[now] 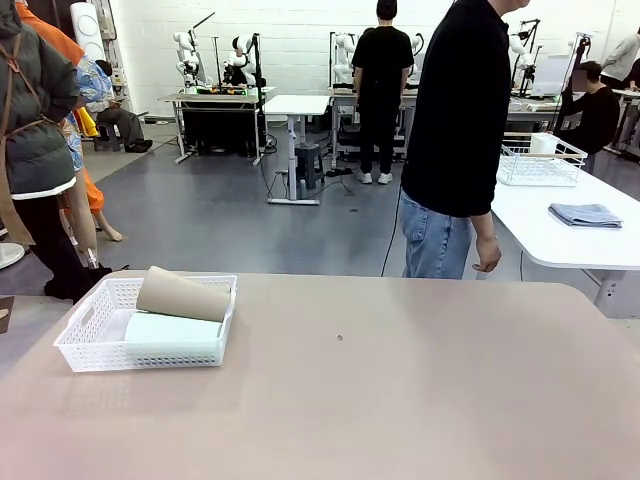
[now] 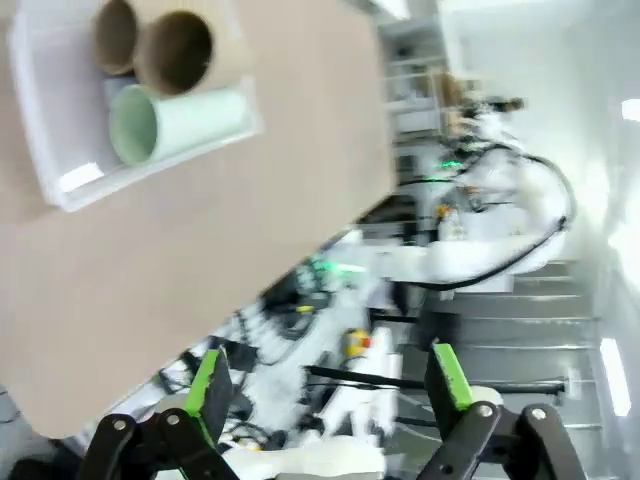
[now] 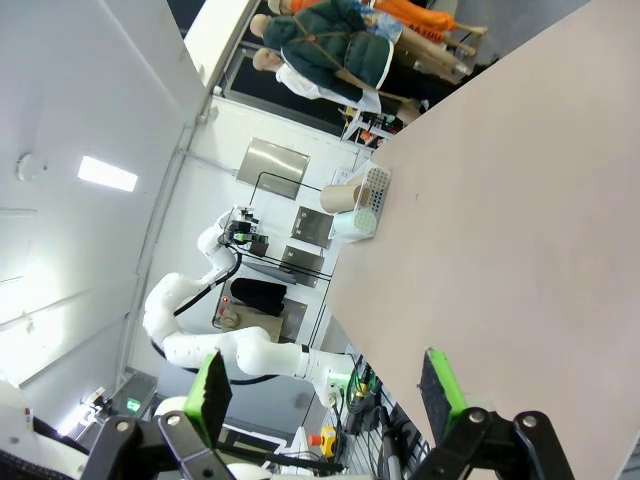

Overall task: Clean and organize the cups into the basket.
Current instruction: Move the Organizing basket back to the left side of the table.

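The white lattice basket (image 1: 88,345) sits on the table's left side. A tan brown cup (image 1: 183,294) lies on its side across the basket, with a pale mint cup (image 1: 172,336) lying in front of it. In the left wrist view the basket (image 2: 60,150) is far off at the top left, holding the mint cup (image 2: 180,122) and the tan cup (image 2: 175,50); a second tan round mouth shows beside it. My left gripper (image 2: 330,385) is open and holds nothing, well away from the basket. My right gripper (image 3: 325,385) is also open and holds nothing, with the basket (image 3: 372,195) distant.
A person in a black top and jeans (image 1: 455,140) stands at the far edge of the beige table (image 1: 400,400). A white side table at the right carries a wire basket (image 1: 540,160) and a folded grey cloth (image 1: 585,215).
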`<state>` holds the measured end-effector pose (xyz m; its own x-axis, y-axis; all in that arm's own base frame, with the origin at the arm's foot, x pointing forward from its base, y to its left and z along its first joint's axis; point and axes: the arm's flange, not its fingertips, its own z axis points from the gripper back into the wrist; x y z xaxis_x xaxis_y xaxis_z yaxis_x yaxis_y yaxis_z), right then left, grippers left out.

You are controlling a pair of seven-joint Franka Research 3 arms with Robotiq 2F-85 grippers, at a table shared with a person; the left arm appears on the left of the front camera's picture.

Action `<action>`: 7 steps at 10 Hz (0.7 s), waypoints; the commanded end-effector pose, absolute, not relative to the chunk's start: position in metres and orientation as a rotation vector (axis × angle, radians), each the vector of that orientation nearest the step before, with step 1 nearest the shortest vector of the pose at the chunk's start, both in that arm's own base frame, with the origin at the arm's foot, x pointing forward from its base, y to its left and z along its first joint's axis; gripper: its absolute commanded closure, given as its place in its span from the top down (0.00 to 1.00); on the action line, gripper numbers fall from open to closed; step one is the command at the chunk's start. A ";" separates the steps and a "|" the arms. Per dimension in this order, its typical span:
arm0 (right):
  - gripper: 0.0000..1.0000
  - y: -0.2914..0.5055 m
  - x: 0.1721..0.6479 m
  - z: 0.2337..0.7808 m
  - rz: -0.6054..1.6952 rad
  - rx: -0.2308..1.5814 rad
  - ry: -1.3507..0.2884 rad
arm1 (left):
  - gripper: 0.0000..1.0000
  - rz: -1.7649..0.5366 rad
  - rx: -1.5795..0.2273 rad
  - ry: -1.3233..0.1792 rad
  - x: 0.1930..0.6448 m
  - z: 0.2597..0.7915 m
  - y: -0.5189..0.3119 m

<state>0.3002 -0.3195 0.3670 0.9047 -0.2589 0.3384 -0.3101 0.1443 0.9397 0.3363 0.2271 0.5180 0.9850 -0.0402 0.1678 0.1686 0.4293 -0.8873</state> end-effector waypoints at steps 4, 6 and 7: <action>1.00 -0.319 0.298 0.368 0.044 1.456 -0.486 | 1.00 0.101 -1.339 -0.185 0.337 0.495 0.350; 1.00 -0.319 0.298 0.368 0.044 1.456 -0.486 | 1.00 0.178 -1.342 -0.214 0.323 0.485 0.384; 1.00 -0.319 0.298 0.368 0.044 1.456 -0.486 | 1.00 0.203 -1.342 -0.236 0.315 0.484 0.395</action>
<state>0.3001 -0.3196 0.3671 0.9046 -0.2592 0.3385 -0.3103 0.1442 0.9396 0.3135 0.3683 0.4714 0.9649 0.2593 0.0416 -0.0195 0.2287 -0.9733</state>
